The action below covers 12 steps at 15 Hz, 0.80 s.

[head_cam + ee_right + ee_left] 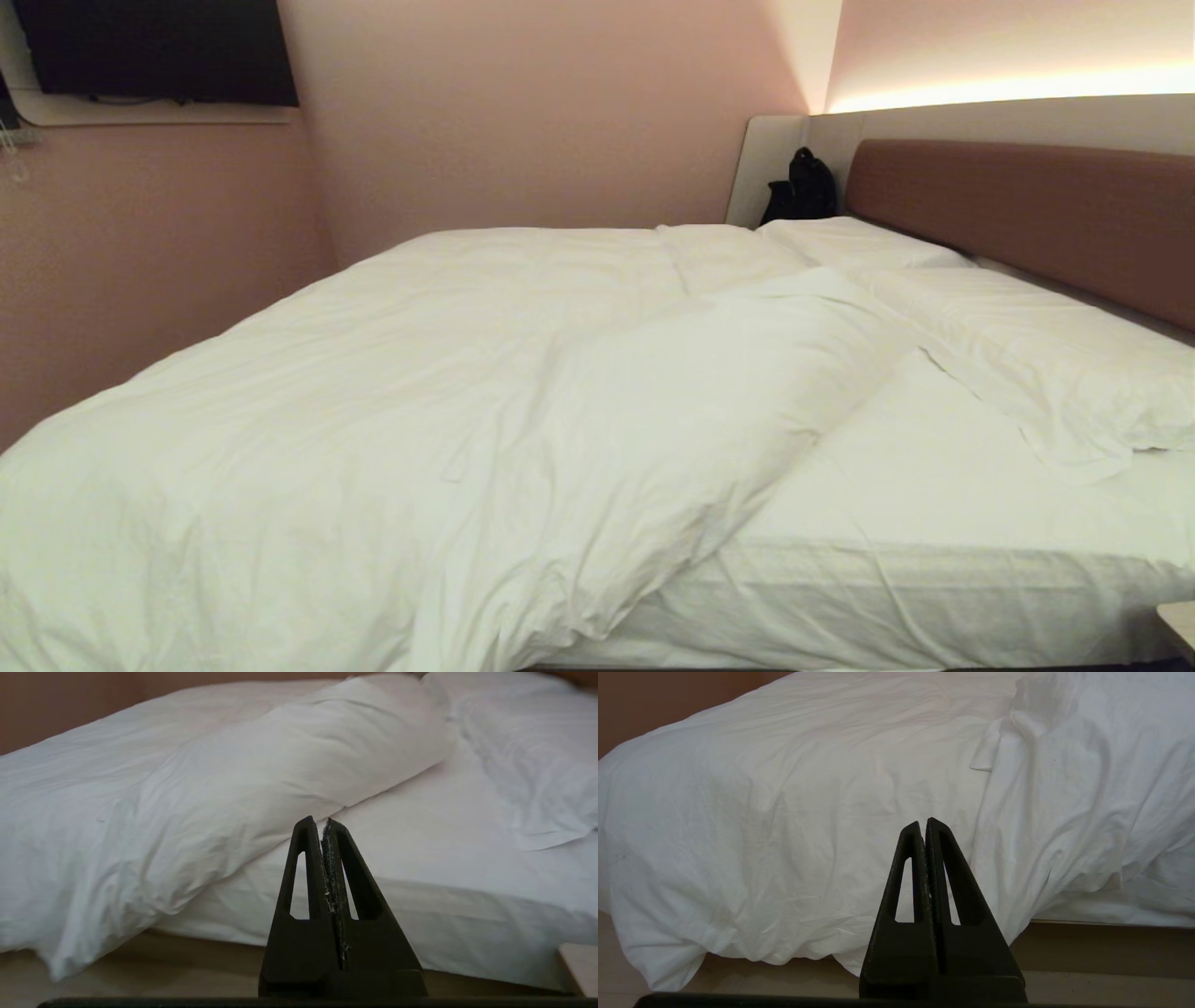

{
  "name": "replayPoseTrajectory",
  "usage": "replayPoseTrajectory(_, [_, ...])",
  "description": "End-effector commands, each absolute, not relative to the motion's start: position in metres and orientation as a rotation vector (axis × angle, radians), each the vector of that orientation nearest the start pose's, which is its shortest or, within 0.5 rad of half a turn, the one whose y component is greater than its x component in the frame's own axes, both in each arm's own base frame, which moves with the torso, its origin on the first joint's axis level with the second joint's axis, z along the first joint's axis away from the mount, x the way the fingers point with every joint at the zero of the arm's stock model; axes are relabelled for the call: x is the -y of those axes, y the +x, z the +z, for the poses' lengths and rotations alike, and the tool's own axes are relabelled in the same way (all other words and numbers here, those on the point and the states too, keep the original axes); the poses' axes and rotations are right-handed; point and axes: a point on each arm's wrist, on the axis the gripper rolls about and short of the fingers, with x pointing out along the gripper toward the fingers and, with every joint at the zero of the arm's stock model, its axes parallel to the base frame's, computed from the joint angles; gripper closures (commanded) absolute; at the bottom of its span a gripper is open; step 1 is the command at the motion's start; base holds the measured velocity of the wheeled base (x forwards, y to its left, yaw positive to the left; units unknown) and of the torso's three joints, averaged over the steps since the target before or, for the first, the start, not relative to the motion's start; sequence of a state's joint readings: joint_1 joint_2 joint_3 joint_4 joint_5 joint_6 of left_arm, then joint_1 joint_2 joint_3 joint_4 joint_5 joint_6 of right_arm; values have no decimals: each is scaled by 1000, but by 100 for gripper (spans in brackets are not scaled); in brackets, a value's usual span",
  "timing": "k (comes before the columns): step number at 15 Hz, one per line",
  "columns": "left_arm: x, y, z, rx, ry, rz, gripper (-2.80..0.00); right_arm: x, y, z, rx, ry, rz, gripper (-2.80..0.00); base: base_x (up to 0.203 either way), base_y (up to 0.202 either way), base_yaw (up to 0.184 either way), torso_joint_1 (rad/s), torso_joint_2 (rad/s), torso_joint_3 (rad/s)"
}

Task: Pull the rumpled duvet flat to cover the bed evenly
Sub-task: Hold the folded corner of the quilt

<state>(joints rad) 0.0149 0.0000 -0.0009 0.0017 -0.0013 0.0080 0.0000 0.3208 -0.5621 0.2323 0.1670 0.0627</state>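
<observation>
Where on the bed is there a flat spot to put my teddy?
The bare sheet near the head end is free: the folded-back duvet borders it on one side, the pillows on the other, the mattress edge in front. Everywhere else is puffy duvet or pillows. Both grippers hang shut beside the bed.

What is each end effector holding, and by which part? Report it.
Nothing is held. The left end effector and right end effector are both shut and empty, short of the duvet.
</observation>
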Motion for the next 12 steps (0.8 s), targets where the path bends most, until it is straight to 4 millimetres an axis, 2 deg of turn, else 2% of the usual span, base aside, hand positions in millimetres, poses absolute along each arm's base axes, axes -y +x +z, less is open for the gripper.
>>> replayPoseTrajectory(1, [0,-23,75,-2,8,14,0,-5,24,244,-117,135,231,0,0,0,0,0,0,0])
replayPoseTrajectory(4, [0,-23,75,-1,8,14,0,-6,89,279,-169,193,253,0,0,0,0,0,0,0])
replayPoseTrajectory(7, [0,-23,75,-2,8,14,0,-12,162,300,-226,238,289,0,0,0,0,0,0,0])
replayPoseTrajectory(9, [0,-23,75,-2,8,14,0,-22,208,299,-285,261,318,0,0,0,0,0,0,0])
replayPoseTrajectory(12, [0,-23,76,-2,8,14,0,-39,270,279,-371,275,350,0,0,0,0,0,0,0])
